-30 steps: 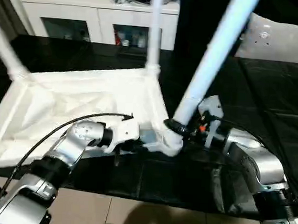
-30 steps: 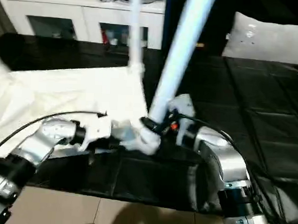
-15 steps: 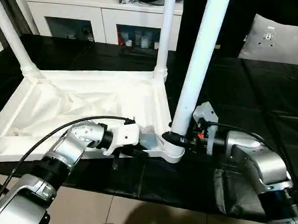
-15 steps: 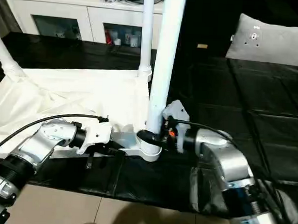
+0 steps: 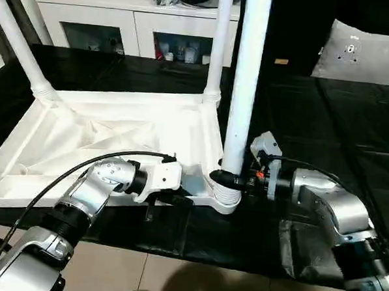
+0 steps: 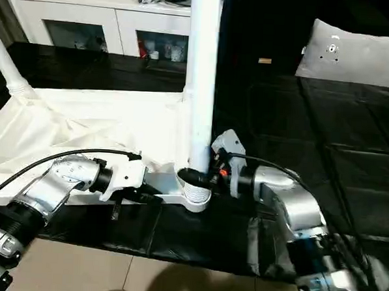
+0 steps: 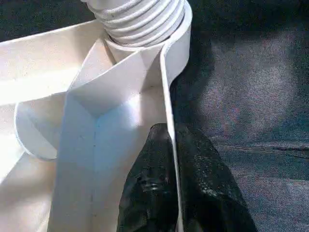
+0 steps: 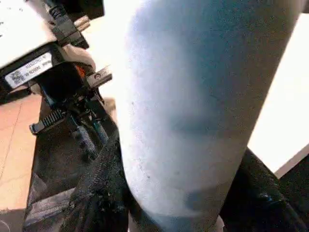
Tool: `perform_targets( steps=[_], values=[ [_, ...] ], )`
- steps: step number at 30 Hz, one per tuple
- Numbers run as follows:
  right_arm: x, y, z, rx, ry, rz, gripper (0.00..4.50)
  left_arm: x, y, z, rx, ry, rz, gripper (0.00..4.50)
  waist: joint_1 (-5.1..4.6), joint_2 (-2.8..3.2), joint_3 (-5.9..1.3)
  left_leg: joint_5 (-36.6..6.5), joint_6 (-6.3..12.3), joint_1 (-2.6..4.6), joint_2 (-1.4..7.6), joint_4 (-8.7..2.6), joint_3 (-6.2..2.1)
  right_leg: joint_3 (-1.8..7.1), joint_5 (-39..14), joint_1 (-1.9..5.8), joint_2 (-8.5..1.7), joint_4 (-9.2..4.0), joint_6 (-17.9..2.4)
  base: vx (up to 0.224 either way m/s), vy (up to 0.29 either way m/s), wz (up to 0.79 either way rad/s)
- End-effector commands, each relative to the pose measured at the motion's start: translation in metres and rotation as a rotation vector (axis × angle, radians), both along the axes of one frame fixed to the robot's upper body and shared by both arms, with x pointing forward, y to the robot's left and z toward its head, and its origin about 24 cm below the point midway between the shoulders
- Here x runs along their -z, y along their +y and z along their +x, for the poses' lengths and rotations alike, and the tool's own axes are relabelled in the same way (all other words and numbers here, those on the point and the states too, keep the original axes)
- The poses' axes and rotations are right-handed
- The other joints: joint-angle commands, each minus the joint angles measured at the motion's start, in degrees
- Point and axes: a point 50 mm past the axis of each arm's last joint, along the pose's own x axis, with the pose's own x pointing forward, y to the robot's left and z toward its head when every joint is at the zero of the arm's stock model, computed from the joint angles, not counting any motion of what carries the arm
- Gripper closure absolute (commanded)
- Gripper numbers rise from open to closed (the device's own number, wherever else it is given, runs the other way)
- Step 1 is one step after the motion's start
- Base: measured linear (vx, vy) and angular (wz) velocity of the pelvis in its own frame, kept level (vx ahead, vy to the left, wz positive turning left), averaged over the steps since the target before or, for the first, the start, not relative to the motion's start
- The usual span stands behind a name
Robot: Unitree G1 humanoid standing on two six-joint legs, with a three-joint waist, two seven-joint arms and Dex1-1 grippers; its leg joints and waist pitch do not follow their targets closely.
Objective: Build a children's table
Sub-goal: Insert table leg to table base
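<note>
On the black-covered bench point(image 5: 326, 120), the upturned table top point(image 5: 103, 137) has its near rim pinched by the left tool point(image 7: 171, 193). The right tool point(image 5: 228, 180) is clamped around the near-corner leg point(image 5: 245, 83); hold the leg plumb and press squarely into the corner socket point(image 5: 225, 198).

Dim, even room light — wrist views soft.

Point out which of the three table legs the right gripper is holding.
The near-corner leg, clamped at its base by the right gripper. The far-corner leg and far-left leg stand free.
</note>
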Motion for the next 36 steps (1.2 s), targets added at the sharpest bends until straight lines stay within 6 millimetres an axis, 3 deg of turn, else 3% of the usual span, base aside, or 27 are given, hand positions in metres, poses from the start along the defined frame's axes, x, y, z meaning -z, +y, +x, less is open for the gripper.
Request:
perform_targets(
  steps=[1,5,8,9,13,18,21,25,26,29,30,31,36],
  values=[
    [0.009,-0.004,-0.001,0.039,0.043,0.016,2.6,0.005,-0.004,-0.005,0.056,0.01,0.039,4.5,-0.31,-0.34,-3.43,-11.37,0.61,0.01,1.85,-4.0,-0.22,3.07,-19.1,3.08,-4.29,-4.44,-7.7,0.0,0.0,0.0],
    [0.015,-0.01,-0.005,0.062,0.065,0.058,2.6,0.005,-0.002,-0.004,0.043,0.012,0.037,4.5,-0.15,-0.27,-3.59,-10.77,0.74,-0.02,1.89,-3.96,-0.26,3.06,-17.66,3.12,-4.21,-4.3,-7.86,0.0,0.0,0.0],
    [0.031,-0.022,-0.015,0.167,0.089,0.126,2.6,0.006,-0.004,-0.003,0.004,0.015,0.006,4.5,0.08,0.1,-3.58,-11.63,0.7,0.19,2.03,-3.95,-0.17,3.16,-16.48,2.88,-4.33,-4.39,-8.67,0.0,0.0,0.0],
    [0.032,-0.022,-0.016,0.173,0.089,0.129,2.6,0.006,-0.004,-0.003,0.003,0.015,0.004,4.5,0.06,-0.07,-3.59,-11.71,0.65,0.12,2.01,-4.02,-0.21,3.1,-16.48,3.03,-4.33,-4.38,-8.64,0.0,0.0,0.0],
    [0.04,-0.025,-0.021,0.267,0.063,0.197,2.6,0.007,-0.005,-0.004,-0.001,0.021,-0.002,4.5,-0.17,0.31,-3.37,-14.17,0.37,0.14,1.83,-4.3,-0.38,2.93,-21.28,2.96,-4.37,-5.05,-7.27,0.0,0.0,0.0],
    [0.049,-0.026,-0.03,0.32,0.044,0.252,2.6,0.009,-0.005,-0.004,-0.003,0.022,0.004,4.5,-0.26,0.46,-3.29,-15.36,0.38,0.22,1.91,-4.5,-0.52,2.93,-22.22,2.82,-4.31,-5.27,-6.76,0.0,0.0,0.0],
    [0.053,-0.025,-0.032,0.313,0.015,0.202,2.6,0.008,-0.004,-0.003,-0.003,0.022,0.008,4.5,-0.35,0.73,-3.28,-15.76,0.38,0.24,1.88,-4.55,-0.57,2.9,-22.22,2.87,-4.27,-5.24,-6.86,0.0,0.0,0.0],
    [0.06,-0.021,-0.035,0.227,-0.041,0.043,2.6,0.009,-0.003,-0.004,0.001,0.021,0.016,4.5,-0.51,0.64,-3.11,-16.37,0.36,0.25,1.73,-4.58,-0.54,2.88,-24.7,2.85,-4.3,-5.54,-5.97,0.0,0.0,0.0],
    [0.062,-0.021,-0.036,0.21,-0.047,0.015,2.6,0.009,-0.003,-0.004,0.002,0.022,0.017,4.5,-0.62,0.37,-3.05,-16.74,0.5,0.28,1.72,-4.6,-0.56,2.84,-25.9,2.81,-4.28,-5.68,-5.56,0.0,0.0,0.0],
    [0.067,-0.021,-0.036,0.195,-0.051,-0.015,2.6,0.009,-0.002,-0.005,0.003,0.023,0.018,4.5,-0.76,0.52,-2.96,-17.75,0.7,0.41,1.74,-4.68,-0.64,2.82,-27.54,2.66,-4.32,-5.85,-5.22,0.0,0.0,0.0],
    [0.067,-0.021,-0.035,0.193,-0.049,-0.016,2.6,0.01,-0.002,-0.005,0.003,0.025,0.019,4.5,-0.92,0.09,-2.86,-18.45,0.77,0.43,1.68,-4.73,-0.63,2.78,-28.77,2.69,-4.33,-6.06,-4.87,0.0,0.0,0.0],
    [0.067,-0.021,-0.034,0.191,-0.048,-0.017,2.6,0.01,-0.002,-0.006,0.003,0.026,0.02,4.5,-1.06,0.32,-2.73,-19.28,0.79,0.58,1.66,-4.82,-0.73,2.72,-30.16,2.59,-4.36,-6.15,-4.71,0.0,0.0,0.0],
    [0.072,-0.018,-0.033,0.13,-0.039,-0.079,2.6,0.01,-0.001,-0.007,0.013,0.03,0.025,4.5,-2.22,0.33,-2.46,-22.94,0.6,1.17,1.61,-5.08,-1.01,2.33,-34.34,2.54,-4.35,-6.89,-3.65,0.0,0.0,0.0]
  ],
)
